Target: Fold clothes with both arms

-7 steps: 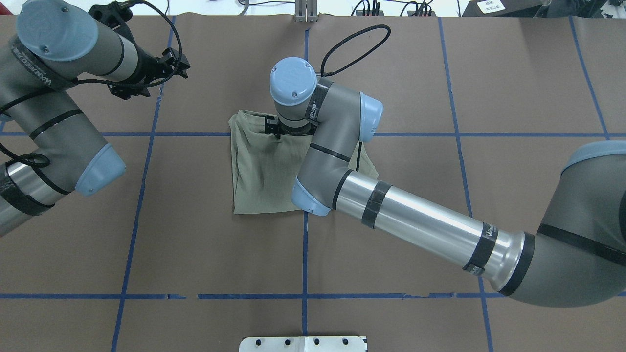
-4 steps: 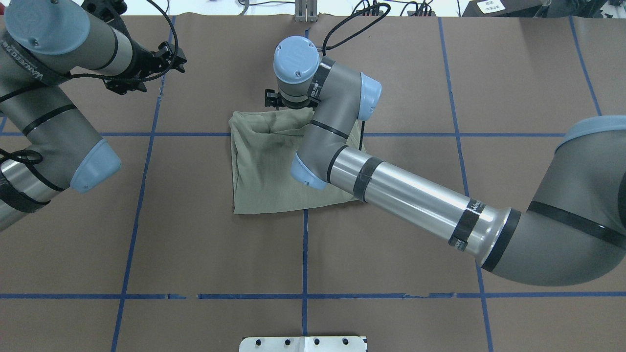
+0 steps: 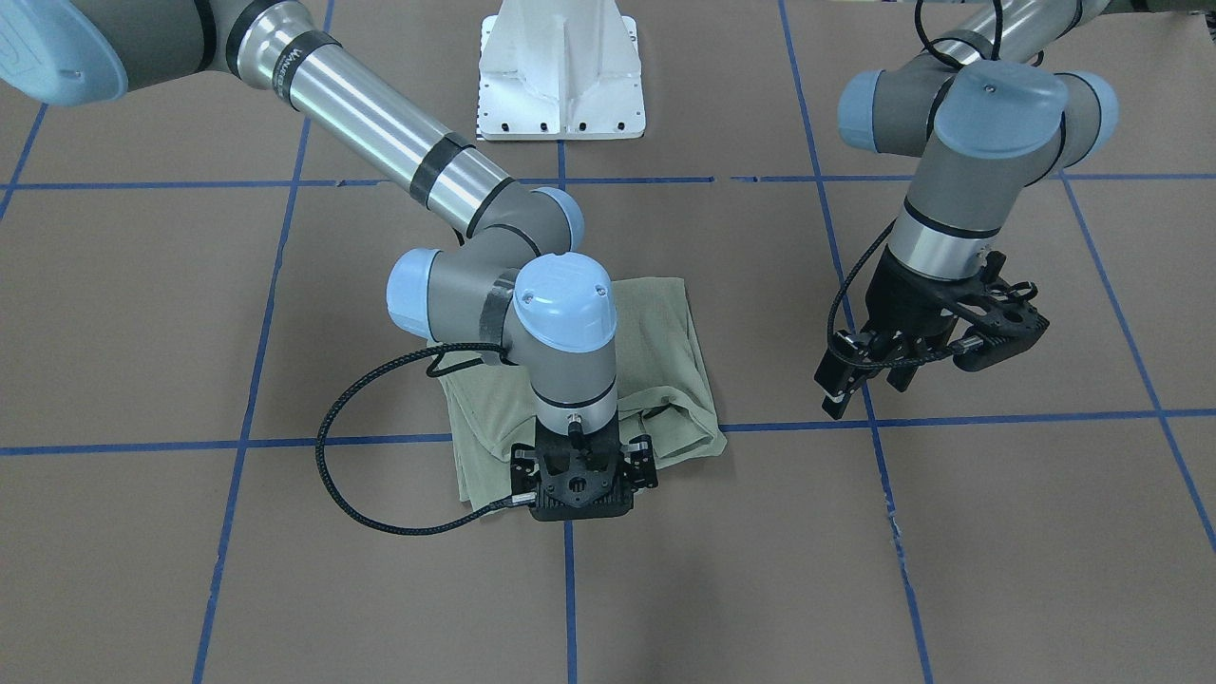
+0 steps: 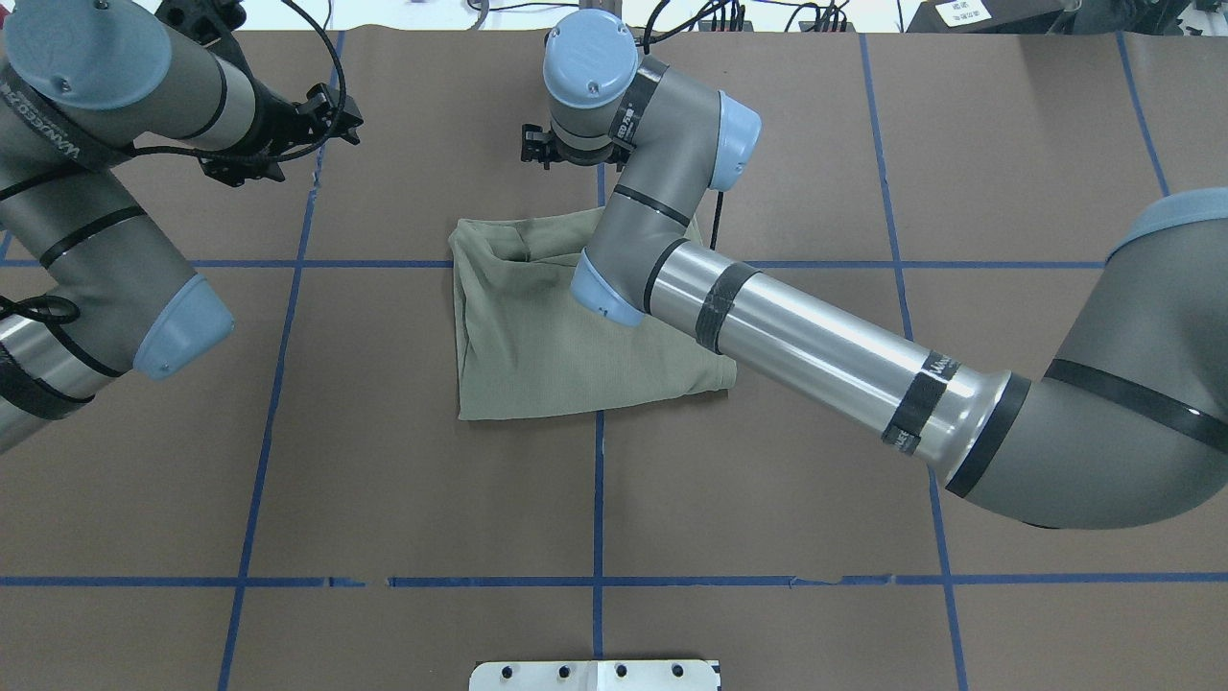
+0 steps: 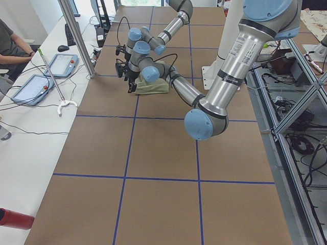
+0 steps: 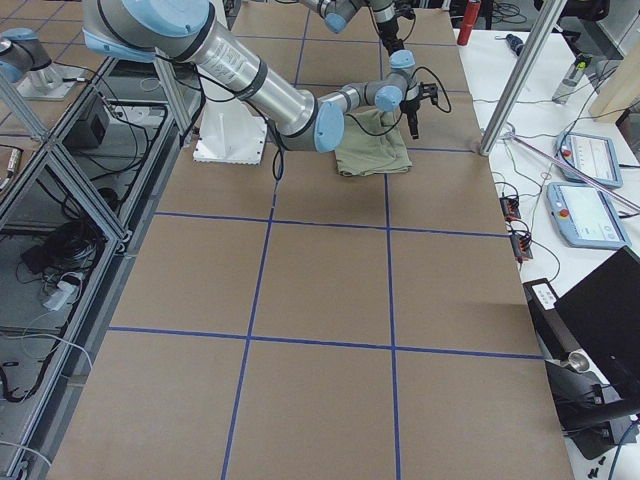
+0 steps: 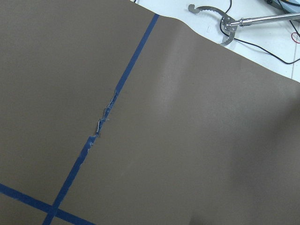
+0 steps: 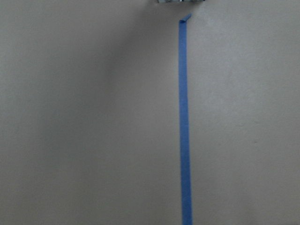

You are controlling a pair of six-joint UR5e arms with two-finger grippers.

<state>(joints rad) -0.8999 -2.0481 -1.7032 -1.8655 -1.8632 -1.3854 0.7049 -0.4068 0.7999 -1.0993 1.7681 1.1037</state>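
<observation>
shirt (image 4: 537, 336) flat, just robot-side of right pincer (image 3: 579, 496), apart; grip open, empty.

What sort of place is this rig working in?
Most likely a robotics lab workcell: a table covered in brown paper with a blue tape grid, teach pendants on the white side bench, and aluminium framing with loose cables alongside.

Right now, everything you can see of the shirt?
The shirt is pale sage-green fine-ribbed knit, folded into a rough square bundle on the brown-papered table over a crossing of blue tape. The edge nearest the robot lies flat; the far edge is bunched, gaping at one corner. The right arm passes above it; the right gripper hangs just beyond the far edge, no cloth in it.
</observation>
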